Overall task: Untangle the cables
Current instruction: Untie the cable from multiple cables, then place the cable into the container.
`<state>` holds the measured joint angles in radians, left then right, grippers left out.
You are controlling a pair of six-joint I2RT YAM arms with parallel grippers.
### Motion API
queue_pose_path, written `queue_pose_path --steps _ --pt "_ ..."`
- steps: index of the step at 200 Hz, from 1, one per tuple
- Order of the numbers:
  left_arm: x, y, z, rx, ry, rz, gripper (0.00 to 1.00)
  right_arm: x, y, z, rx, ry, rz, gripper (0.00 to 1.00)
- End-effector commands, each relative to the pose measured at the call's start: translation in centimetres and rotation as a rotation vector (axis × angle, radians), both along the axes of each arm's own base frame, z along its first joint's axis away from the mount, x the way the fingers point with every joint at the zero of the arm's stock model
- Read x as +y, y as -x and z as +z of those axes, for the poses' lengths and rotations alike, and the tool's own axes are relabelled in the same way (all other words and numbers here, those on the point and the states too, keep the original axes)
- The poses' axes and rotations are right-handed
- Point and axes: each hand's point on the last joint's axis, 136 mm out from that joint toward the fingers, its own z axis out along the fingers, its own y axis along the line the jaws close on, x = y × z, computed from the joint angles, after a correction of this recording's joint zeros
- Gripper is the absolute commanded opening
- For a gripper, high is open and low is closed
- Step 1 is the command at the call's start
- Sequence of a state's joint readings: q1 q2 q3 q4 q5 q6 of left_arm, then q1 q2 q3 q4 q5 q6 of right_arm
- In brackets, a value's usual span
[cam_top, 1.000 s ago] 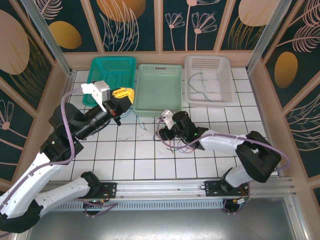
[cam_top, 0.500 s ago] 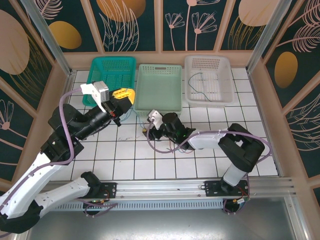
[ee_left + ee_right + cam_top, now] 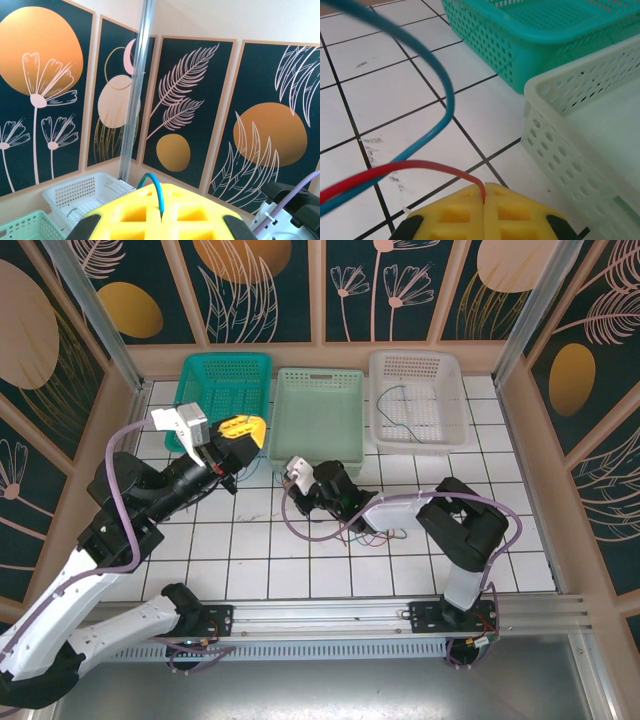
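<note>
The yellow fingers (image 3: 452, 216) of the right gripper (image 3: 484, 194) are pressing together with no gap, pinching the end of a red cable (image 3: 395, 169) between their tips. The red cable is running off to the left, low over the white tiled table (image 3: 385, 65). Above it a blue loop (image 3: 448, 85) is sweeping down from the upper left and curling back alongside the red one. Whether this is the same strand that the other arm is holding cannot be told. Just beyond the fingertips the corner of a pale green basket (image 3: 585, 120) is standing beside a teal basket (image 3: 555, 30).

The left gripper (image 3: 161, 216) is likewise clamping shut, its yellow fingers (image 3: 125, 216) gripping a blue cable (image 3: 150, 176) that is arching up out of the seam and bending over to the left. This gripper is pointing up toward the patterned wall panels (image 3: 185, 100), with a white basket (image 3: 75, 192) showing below.

From above, the three baskets are sitting in a row at the far side of the table — teal, pale green, white. A thin dark cable (image 3: 400, 412) is lying inside the white one. A small tangle of cables (image 3: 388, 533) is lying on the tiles just beside the right arm's forearm (image 3: 395, 510).
</note>
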<state>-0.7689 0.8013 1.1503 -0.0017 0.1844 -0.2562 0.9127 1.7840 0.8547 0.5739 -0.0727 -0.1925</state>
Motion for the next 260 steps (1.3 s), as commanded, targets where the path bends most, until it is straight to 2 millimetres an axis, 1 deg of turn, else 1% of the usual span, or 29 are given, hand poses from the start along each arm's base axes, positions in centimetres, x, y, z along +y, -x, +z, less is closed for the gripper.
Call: queue_pose_path --steps 1,35,58,77,96,109,120,143,148,154,169,190,216,233,243,260 --pt "1.9 1.1 2.9 -0.056 0.060 0.041 0.04 -0.3 0.7 -1.6 0.075 0.035 -0.001 0.00" --pt "4.9 2.5 6.0 -0.123 0.114 0.115 0.04 -2.1 2.3 -4.9 0.196 0.110 -0.024 0.00" --pt "6.3 3.3 7.5 -0.158 0.143 0.145 0.04 -3.2 2.6 -6.3 0.242 0.143 -0.064 0.00" --pt "6.8 3.5 7.9 -0.166 0.152 0.159 0.04 -3.8 2.6 -7.1 0.266 0.168 -0.098 0.00" --pt "6.6 2.9 7.5 -0.151 0.142 0.175 0.04 -4.2 2.6 -7.1 0.280 0.167 -0.117 0.00" --pt "6.4 2.3 7.0 -0.137 0.131 0.188 0.04 -4.0 2.7 -6.6 0.285 0.141 -0.113 0.00" --pt "6.0 1.7 6.5 -0.126 0.117 0.197 0.05 -3.9 2.8 -5.9 0.284 0.112 -0.117 0.14" --pt "5.3 0.7 5.8 -0.106 0.097 0.204 0.06 -3.8 2.9 -3.3 0.277 0.021 -0.115 0.53" --pt "5.1 0.5 5.6 -0.101 0.090 0.207 0.06 -3.7 2.9 -2.6 0.274 0.001 -0.113 0.58" --pt "4.8 0.1 5.4 -0.094 0.083 0.212 0.06 -3.8 2.9 -1.9 0.272 -0.018 -0.113 0.62" --pt "4.4 -0.7 4.9 -0.080 0.065 0.228 0.07 -4.0 3.0 0.0 0.259 -0.067 -0.116 0.66" --pt "3.5 -2.2 3.9 -0.056 0.028 0.254 0.07 -4.6 3.2 2.5 0.243 -0.131 -0.114 0.69" --pt "2.7 -3.4 3.3 -0.041 -0.002 0.273 0.07 -6.3 3.1 5.0 0.216 -0.200 -0.149 0.72" --pt "2.5 -4.1 3.0 -0.037 -0.013 0.293 0.08 -7.9 2.8 6.0 0.204 -0.233 -0.195 0.75" --pt "2.4 -4.5 2.7 -0.032 -0.020 0.304 0.08 -9.2 2.2 6.2 0.208 -0.249 -0.250 0.78" --pt "1.6 -5.0 2.4 -0.023 -0.031 0.289 0.08 -10.7 1.4 6.4 0.220 -0.255 -0.297 0.79"
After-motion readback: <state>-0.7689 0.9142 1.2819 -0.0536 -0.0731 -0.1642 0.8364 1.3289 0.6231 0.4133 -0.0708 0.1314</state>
